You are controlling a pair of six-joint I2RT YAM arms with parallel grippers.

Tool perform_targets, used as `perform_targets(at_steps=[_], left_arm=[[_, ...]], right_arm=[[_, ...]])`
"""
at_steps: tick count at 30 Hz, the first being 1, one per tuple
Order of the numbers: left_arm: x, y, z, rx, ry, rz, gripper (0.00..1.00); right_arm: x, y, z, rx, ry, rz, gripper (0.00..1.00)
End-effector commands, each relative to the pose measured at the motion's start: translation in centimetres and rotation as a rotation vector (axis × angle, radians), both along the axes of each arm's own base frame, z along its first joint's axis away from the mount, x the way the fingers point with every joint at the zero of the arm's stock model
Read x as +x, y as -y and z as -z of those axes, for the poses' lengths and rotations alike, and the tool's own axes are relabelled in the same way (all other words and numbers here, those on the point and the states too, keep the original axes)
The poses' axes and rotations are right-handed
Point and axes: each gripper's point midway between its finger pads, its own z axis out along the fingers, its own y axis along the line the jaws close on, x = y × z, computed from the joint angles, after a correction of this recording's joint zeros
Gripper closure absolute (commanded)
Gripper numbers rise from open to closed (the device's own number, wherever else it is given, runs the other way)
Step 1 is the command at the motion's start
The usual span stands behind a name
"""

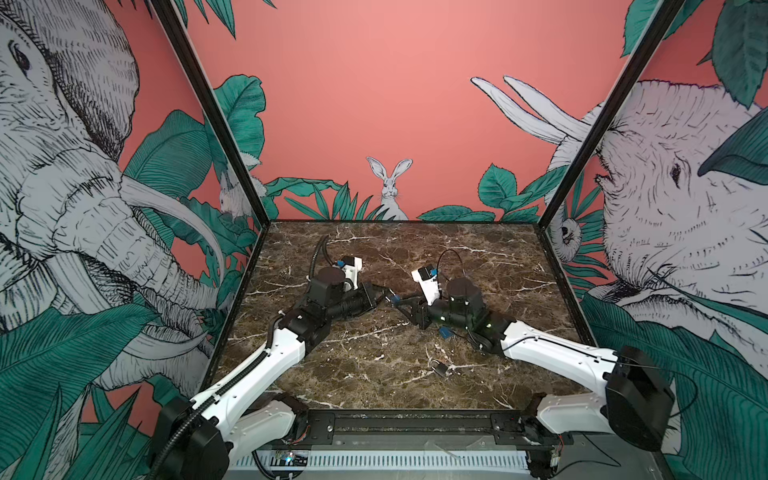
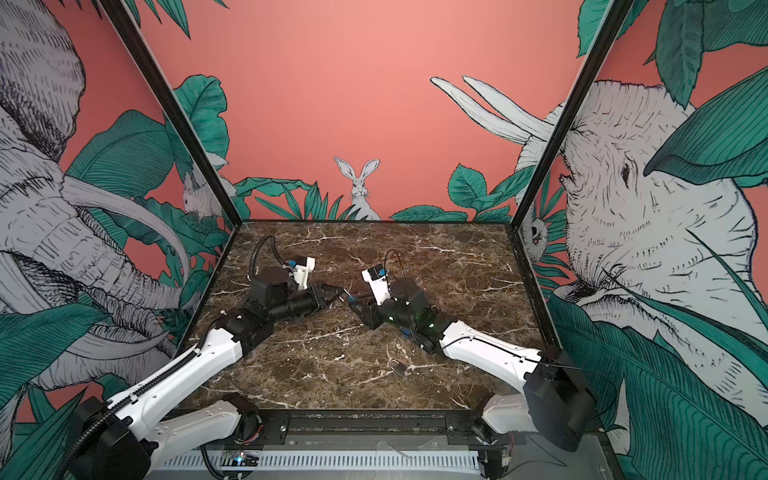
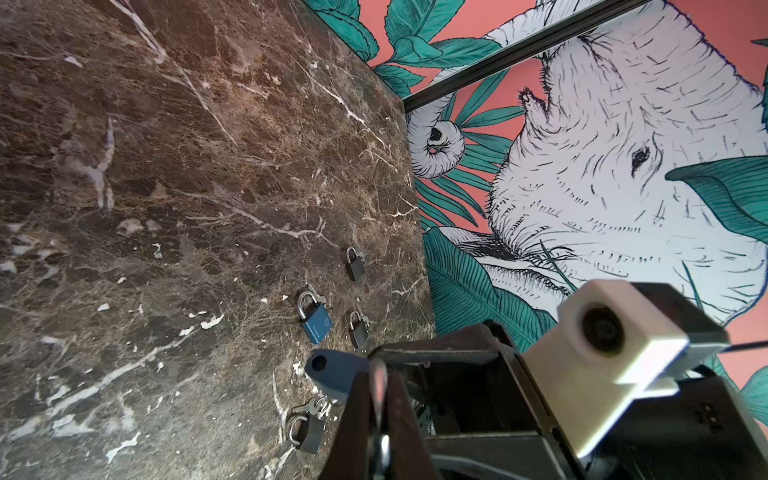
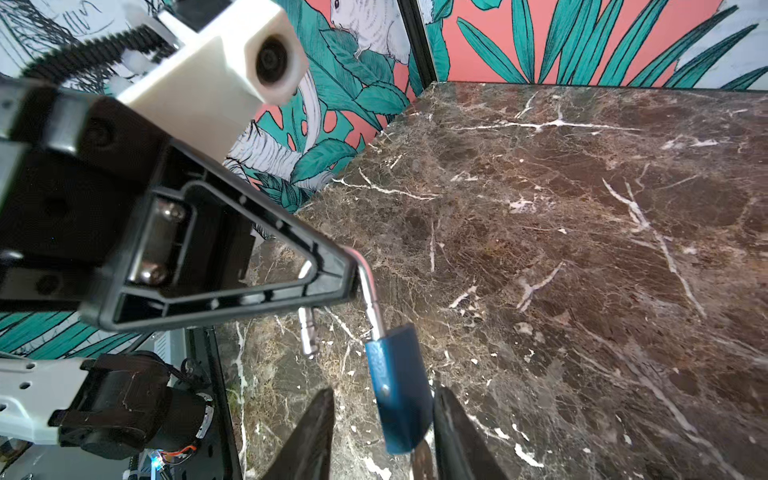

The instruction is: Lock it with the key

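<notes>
Padlock [image 4: 399, 390] hangs by its shackle [image 4: 372, 299] in clamped left claw [image 3: 379, 376], right claw [image 4: 384, 390] apart astride the body; should close square on flat faces, keyhole end clear.

Beneath the jaws lies a dark brown marble tabletop [image 1: 415, 245] with white veins, evenly lit. Far beyond the jaws rises a coral-pink back wall [image 1: 395, 104] with a drawn white rabbit [image 1: 390, 187] among green leaves [image 1: 316, 199]. Outward of the left jaws a side wall [image 1: 166, 83] shows a tusked elephant [image 1: 62, 187]; outward of the right jaws, a second elephant [image 1: 665, 187]. Black corner posts [image 1: 208, 108] join the walls. Behind the jaws, at the near edge, run a black rail [image 1: 415, 424] and a white slotted duct [image 1: 395, 460]
</notes>
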Motion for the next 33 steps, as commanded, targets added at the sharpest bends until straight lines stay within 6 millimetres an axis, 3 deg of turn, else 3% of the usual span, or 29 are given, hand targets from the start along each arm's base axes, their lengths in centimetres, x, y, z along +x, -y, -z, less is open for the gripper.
perform_targets(at_steps=[1,25,29,33], left_arm=[[0.1,0.6,-2.5,-0.040,0.045,0.011,1.00],[-0.3,1.1,-3.3,-0.067,0.054,0.030,1.00],[-0.4,1.2,-3.4,-0.069,0.053,0.034,1.00],[-0.5,1.2,-3.4,-0.069,0.055,0.036,1.00]], right_arm=[[0.5,-0.5,-1.2,0.003,0.053,0.000,0.63],[1.5,-1.1,-0.7,-0.016,0.060,0.013,0.67],[1.7,-1.1,-0.8,-0.017,0.064,0.021,0.72],[1.8,-0.9,-0.8,-0.019,0.068,0.033,0.88]])
